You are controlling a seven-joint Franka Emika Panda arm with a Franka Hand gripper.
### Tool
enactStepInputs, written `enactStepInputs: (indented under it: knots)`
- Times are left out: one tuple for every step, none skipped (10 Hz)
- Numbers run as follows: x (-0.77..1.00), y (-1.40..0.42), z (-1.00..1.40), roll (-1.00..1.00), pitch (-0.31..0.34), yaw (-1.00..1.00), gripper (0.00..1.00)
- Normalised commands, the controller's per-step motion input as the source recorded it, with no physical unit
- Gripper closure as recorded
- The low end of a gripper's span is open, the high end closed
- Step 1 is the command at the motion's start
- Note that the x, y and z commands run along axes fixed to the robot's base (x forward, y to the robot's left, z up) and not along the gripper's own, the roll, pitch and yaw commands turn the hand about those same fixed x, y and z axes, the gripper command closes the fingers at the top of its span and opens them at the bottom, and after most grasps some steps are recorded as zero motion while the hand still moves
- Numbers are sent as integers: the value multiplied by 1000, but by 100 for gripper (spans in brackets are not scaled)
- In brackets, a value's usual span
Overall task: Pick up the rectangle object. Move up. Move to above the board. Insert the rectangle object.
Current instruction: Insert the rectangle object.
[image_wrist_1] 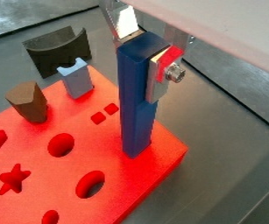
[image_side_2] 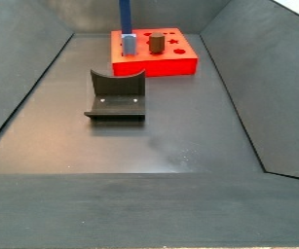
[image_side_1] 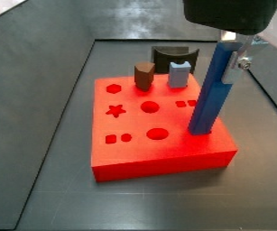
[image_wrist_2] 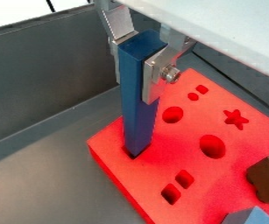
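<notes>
Gripper (image_wrist_1: 143, 52) over the red board's (image_side_1: 165, 153) corner, fingers clamped on top of the upright blue bar (image_wrist_1: 139, 105), whose lower end sits at the mouth of the board's slot, so it still has to be pushed in before release.

The gripper (image_side_1: 234, 42) is cut off by the frame above in the other side view — only the blue rectangle object (image_side_2: 126, 15) shows there. Its foot is at the board's top, not sunk in.
</notes>
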Motion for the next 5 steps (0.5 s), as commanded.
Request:
enactStepInputs:
  knots:
    - [109, 11, -80, 0, 21, -134, 100]
    - [100, 43, -91, 0, 31, -100, 100]
    - [34, 63, -97, 0, 27, -66, 100]
    - [6, 69, -109, 0, 33, -43, 100]
    - [0, 63, -103, 0, 24, -49, 100]
